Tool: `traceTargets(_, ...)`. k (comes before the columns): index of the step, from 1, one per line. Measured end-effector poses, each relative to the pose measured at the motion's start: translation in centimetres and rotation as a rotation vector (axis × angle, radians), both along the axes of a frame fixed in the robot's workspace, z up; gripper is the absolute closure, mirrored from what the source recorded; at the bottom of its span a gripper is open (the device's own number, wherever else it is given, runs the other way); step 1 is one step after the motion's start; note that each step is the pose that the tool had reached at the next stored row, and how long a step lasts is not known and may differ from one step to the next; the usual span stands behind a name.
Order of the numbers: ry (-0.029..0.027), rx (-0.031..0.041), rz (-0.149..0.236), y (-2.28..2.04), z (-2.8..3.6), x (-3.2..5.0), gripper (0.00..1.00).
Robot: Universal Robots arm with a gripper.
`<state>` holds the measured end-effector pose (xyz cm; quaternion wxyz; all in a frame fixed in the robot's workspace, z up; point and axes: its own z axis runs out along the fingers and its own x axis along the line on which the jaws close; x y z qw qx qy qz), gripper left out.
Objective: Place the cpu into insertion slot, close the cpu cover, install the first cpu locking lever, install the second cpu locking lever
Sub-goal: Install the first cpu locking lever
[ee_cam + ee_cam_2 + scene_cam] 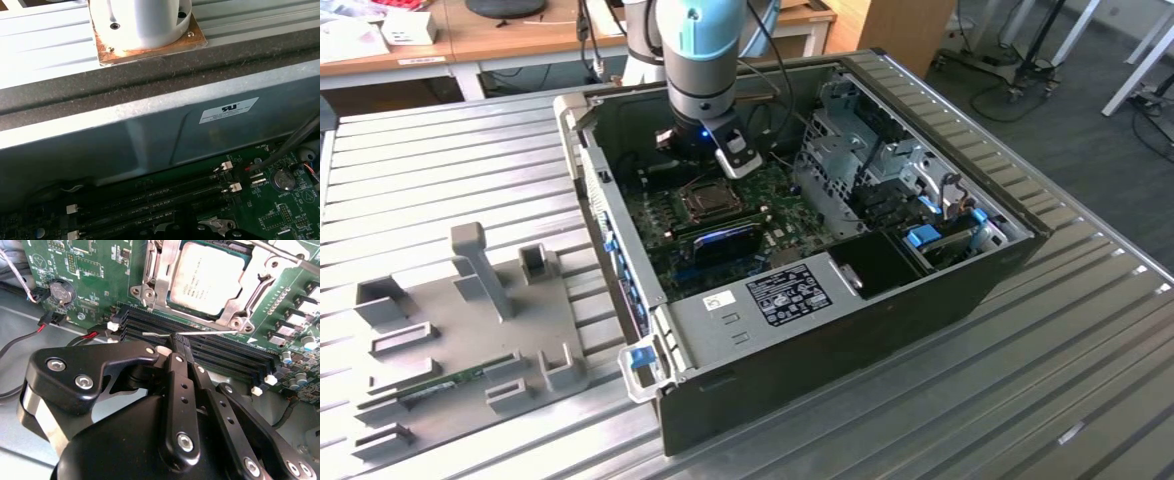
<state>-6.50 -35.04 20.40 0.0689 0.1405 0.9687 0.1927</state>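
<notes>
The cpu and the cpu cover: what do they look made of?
The cpu: dull grey metal top, matte, with faint print. The cpu cover: probably stamped steel, brighter and silvery, catching glare along its edges.

Robotics lab / test-bench rm. In the exterior view: robot arm over a ribbed aluminium bench, w/ an opened PC tower lying on it, motherboard & cpu exposed. Grey jig plate w/ upright holders sits beside the tower. Behind: wooden desks w/ papers & cables, grey carpet floor, equipment stands at the exterior view's right.
</notes>
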Motion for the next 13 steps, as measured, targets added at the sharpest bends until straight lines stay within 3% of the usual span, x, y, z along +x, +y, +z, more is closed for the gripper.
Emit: traceTargets(13, 0.0000, 0.0000, 0.000, -0.01, -1.12, 0.00, 0.90)
